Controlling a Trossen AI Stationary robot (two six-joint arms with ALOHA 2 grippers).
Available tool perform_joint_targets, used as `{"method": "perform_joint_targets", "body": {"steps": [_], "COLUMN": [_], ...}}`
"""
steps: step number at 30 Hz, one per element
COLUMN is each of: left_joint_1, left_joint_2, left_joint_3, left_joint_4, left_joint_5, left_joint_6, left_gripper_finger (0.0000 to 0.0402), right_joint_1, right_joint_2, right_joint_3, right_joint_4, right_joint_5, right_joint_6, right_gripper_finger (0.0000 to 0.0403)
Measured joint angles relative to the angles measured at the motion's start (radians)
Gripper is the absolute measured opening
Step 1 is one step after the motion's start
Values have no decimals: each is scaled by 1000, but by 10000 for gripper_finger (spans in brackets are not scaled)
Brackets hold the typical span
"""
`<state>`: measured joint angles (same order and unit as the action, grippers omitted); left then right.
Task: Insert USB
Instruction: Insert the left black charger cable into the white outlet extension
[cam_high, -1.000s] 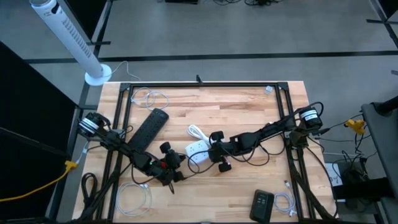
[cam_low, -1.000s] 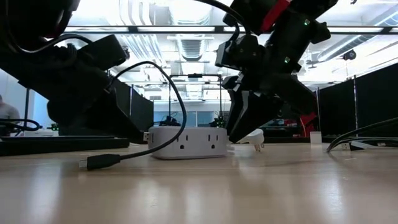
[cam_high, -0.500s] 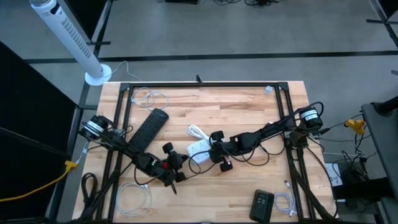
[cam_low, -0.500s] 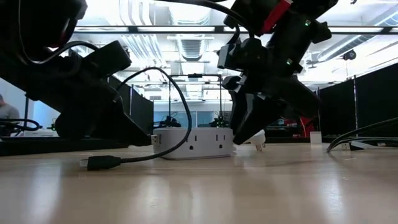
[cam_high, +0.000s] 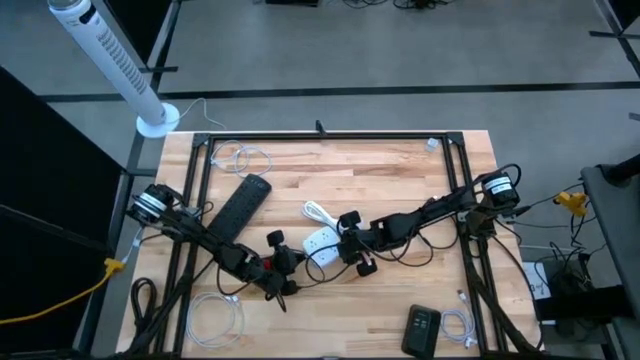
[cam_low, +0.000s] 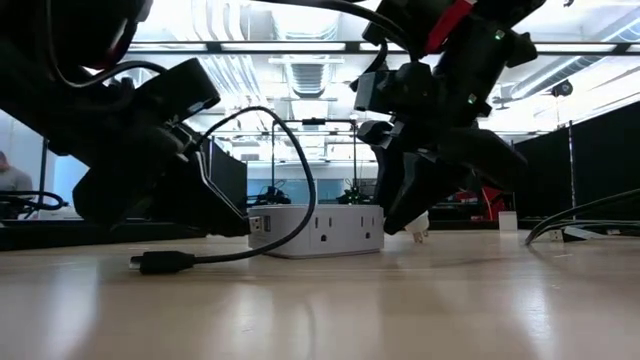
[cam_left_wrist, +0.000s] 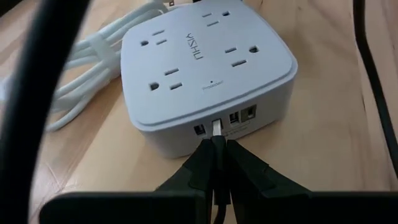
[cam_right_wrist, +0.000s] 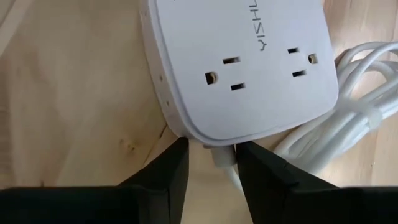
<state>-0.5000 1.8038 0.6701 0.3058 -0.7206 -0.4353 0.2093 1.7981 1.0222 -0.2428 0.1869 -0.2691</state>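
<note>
pale butcher-block planks carry a smooth white rounded power strip, matte plastic with a coiled cord. the left gripper is clenched on a thin metal usb plug at the strip's port row. the right gripper, parted, braces the strip's far edge. a slight tilt could jam the plug or shove the strip away.

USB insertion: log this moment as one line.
left gripper shut on USB plug | plug at power strip port | right gripper braces strip

white power strip, black hands
</note>
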Motion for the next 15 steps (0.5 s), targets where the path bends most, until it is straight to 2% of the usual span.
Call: {"method": "perform_joint_targets", "body": {"steps": [4,9,15], "left_joint_1": [19,20,27], "left_joint_2": [-11,-59,-133], "left_joint_3": [1,1,1], "left_joint_4": [0,-50,-96], "left_joint_5": [87,127,127], "left_joint_6": [4,20,21], "left_gripper_finger": [20,20,20], "right_joint_1": [1,3,2], "right_joint_2": [0,-1,-1], "right_joint_3": [0,1,2], "right_joint_4": [-6,9,9], "right_joint_5": [1,-13,-10], "right_joint_6": [11,12,23], "right_gripper_finger": [119,130,133]}}
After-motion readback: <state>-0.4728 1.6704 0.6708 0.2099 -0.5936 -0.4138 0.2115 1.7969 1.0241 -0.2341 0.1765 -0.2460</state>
